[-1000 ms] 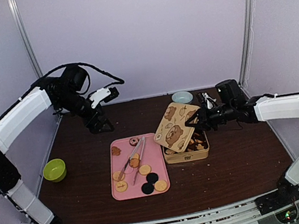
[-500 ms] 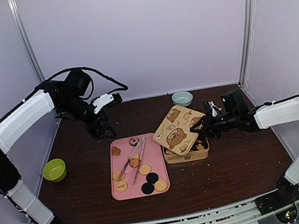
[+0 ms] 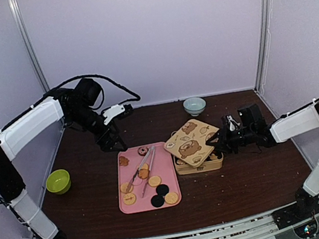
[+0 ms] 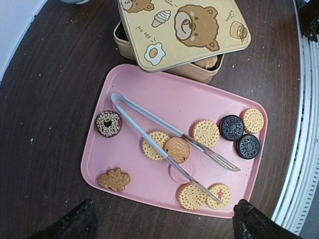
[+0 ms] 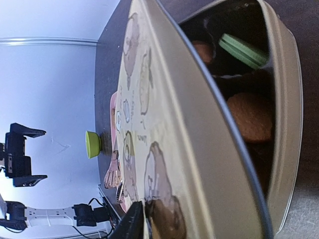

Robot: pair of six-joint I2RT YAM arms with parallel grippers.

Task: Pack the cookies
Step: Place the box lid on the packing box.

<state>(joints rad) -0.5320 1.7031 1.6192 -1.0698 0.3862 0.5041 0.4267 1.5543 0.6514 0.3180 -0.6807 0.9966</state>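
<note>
11 cookies (image 4: 155,145), 1 tongs (image 4: 117,101) on tray (image 4: 149,84); L gripper (image 4: 163,226) splayed empty, R gripper (image 3: 218,140) unclear

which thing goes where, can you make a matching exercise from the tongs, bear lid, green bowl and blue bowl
1 tongs
2 bear lid
3 green bowl
4 blue bowl

A at the far edge of the table, behind the tin
B lying on the pink tray
C askew on top of the tin
D left of the tray, on the table

Pairs: 1-B, 2-C, 3-D, 4-A
</note>
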